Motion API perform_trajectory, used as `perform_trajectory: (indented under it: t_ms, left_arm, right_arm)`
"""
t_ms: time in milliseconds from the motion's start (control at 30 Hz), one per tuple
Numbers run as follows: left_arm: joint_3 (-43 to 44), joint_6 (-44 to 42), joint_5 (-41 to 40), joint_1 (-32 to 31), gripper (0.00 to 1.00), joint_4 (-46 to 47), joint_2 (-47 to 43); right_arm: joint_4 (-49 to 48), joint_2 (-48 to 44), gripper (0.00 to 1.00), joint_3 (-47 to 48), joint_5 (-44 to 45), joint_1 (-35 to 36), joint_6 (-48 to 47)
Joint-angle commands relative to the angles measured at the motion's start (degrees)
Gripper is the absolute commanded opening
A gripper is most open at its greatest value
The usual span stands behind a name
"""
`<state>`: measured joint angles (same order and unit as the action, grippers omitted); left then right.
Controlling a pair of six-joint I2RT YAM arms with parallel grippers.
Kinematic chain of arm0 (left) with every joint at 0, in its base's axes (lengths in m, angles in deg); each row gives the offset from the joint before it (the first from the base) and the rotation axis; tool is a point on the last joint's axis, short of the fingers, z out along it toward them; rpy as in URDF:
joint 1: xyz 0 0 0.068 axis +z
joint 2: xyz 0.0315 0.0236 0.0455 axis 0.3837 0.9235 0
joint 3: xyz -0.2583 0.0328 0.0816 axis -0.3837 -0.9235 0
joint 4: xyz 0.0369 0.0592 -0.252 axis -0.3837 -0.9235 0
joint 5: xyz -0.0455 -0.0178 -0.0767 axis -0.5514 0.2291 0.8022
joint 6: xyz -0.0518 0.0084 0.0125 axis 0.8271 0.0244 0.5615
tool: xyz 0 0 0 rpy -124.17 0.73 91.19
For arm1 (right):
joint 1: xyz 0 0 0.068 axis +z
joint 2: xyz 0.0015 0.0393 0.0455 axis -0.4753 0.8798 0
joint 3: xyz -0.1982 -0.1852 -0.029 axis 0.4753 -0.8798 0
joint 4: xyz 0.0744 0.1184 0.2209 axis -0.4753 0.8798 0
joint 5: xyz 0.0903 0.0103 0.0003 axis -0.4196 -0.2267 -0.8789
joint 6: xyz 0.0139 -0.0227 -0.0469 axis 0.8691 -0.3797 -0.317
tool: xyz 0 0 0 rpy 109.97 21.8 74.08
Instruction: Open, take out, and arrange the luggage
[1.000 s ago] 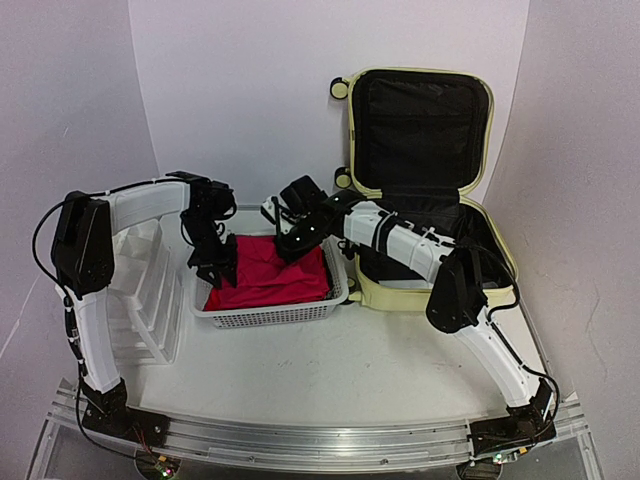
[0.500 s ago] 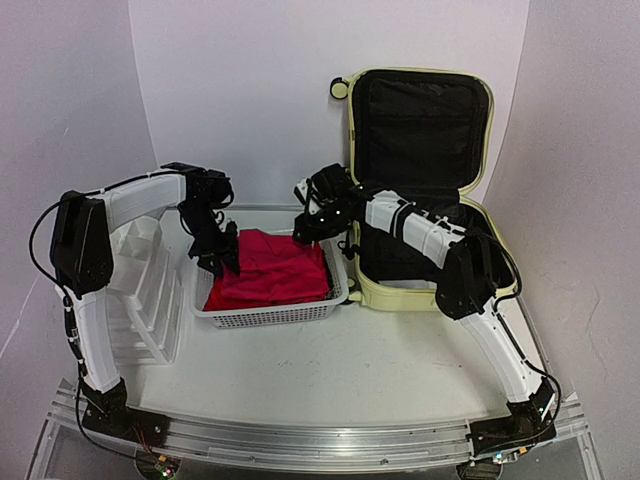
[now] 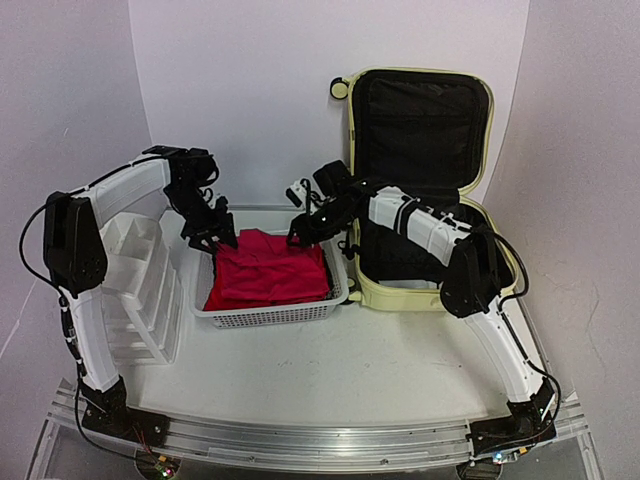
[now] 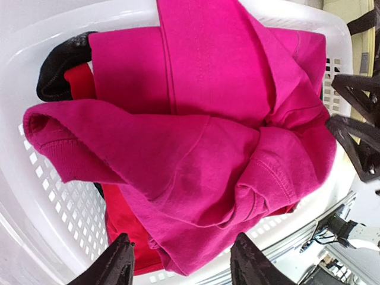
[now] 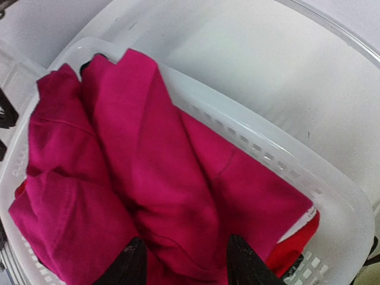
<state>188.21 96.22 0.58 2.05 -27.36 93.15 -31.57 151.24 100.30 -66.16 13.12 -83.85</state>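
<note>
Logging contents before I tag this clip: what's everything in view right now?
luggage: one, pale yellow with black lining, open at back right of table
mesh basket: one, white, centre, left of luggage
pink garment: one, magenta, piled in basket
red garment: one, red, under the pink one
black item: one, black, basket corner, kind unclear
drawer organiser: one, white, left of basket
table: one, white
left gripper: open, above basket
right gripper: open, above basket

Overhead overview; wrists close above basket (image 4: 53,196)
</note>
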Motion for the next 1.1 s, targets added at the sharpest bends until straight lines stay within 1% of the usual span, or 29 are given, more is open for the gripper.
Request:
perform_trajectory:
  t_ms: [0,67,167,333,500,600,667,800,967,1067]
  left_arm:
    - [2.9,0.1,3.7,0.0,0.61,-0.9,-1.2]
    - [3.5,0.0,4.8,0.0,0.63,-0.9,-0.3]
    - [2.7,0.4,5.0,0.0,0.63,-0.8,0.2]
    - [-1.0,0.7,4.8,-0.5,0.57,-0.3,-0.3]
    - [-4.9,0.6,4.3,-1.1,0.52,0.3,-2.1]
    - [-6.6,0.7,4.1,-1.3,0.5,0.8,-3.2]
    - [-7.4,0.7,4.0,-1.4,0.49,1.1,-4.0]
    - [-9.0,0.9,3.7,-1.4,0.49,1.6,-4.9]
    - [-9.5,1.1,3.3,-1.4,0.49,2.1,-5.6]
    - [-9.3,1.3,3.2,-1.4,0.49,2.3,-5.7]
  right_arm:
    - [-3.7,-0.1,0.41,6.5,-6.6,1.0,1.2]
    - [-5.0,0.9,0.36,6.8,-7.9,2.0,1.5]
    - [-6.1,2.4,0.34,6.6,-9.7,3.4,1.3]
    - [-8.0,4.9,0.31,7.4,-10.6,4.2,3.6]
    - [-9.2,7.4,0.32,8.6,-9.7,4.6,5.8]
    - [-9.7,8.4,0.33,8.6,-9.9,4.8,6.8]
    - [-9.7,8.5,0.32,8.5,-9.5,4.8,7.1]
    - [-9.7,8.0,0.23,8.3,-10.0,5.0,7.2]
    - [-9.7,6.8,0.01,7.7,-9.9,5.1,7.1]
    - [-9.7,6.3,0.0,8.0,-9.3,5.1,6.9]
